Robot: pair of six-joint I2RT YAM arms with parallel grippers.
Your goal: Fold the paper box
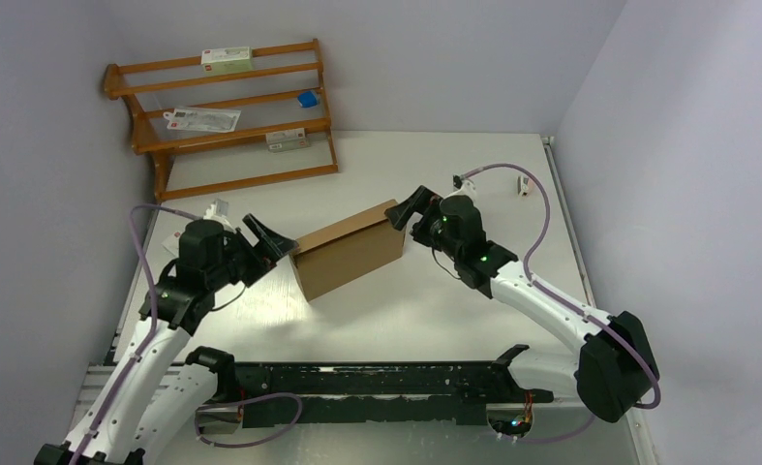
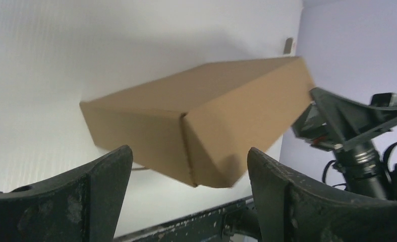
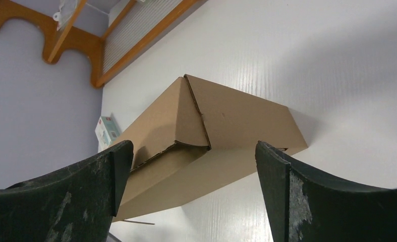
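Flanking the paper box (image 1: 350, 254) — left gripper (image 1: 282, 246), right gripper (image 1: 405, 219); rack (image 1: 241, 182) beyond.

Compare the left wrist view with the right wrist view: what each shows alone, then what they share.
Left wrist only: the right gripper at the far end of the brown cardboard box. Right wrist only: the wooden rack and a small white packet near the box. Both: the box lying on the white table.
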